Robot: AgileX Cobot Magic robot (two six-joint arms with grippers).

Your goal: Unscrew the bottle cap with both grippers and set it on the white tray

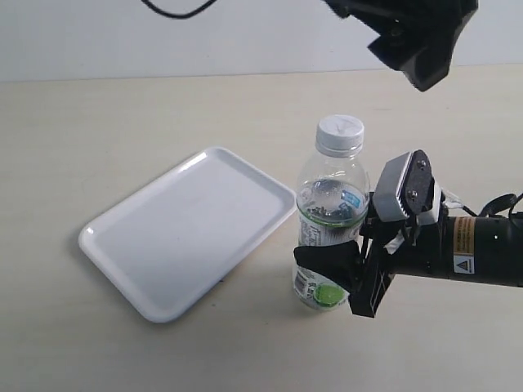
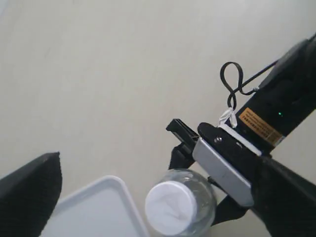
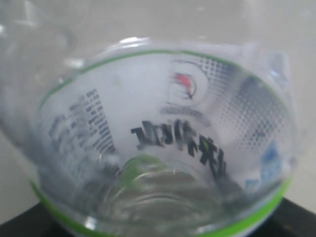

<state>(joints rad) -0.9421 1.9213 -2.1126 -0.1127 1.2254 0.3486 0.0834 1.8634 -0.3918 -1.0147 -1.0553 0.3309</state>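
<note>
- Tray (image 1: 186, 233) comes first, on the left of the table (image 1: 98, 122). It is white and shallow, it holds nothing, and its near corner is just beside the bottle without touching it.
- Bottle (image 1: 329, 214) stands upright next to it, with its long axis vertical. It is clear plastic with a green and blue label, and it fills the right wrist view.
- Cap (image 1: 340, 133) is screwed on the neck at the very top, so the unscrewing step is not yet done. The flat white top faces straight up.
- Left gripper (image 1: 413, 45) hangs high, above the cap and off to its right in the exterior view, well clear of it. In its own wrist view the two dark fingers (image 2: 32, 190) sit at opposite edges of the frame, spread wide and holding nothing, with the cap low between them.
- Right gripper (image 1: 339, 263) reaches in sideways from the right and is clenched on the lower part of the bottle, one black finger crossing the label in front. That grip is what keeps the bottle from turning.
- My judgement is that the coming move depends on one line: the cap lies below the left gripper and a little toward the tray. The left gripper must come down along the bottle's vertical axis, centre over the cap, close on the ribbed side and twist, then carry the cap left to the tray.
</note>
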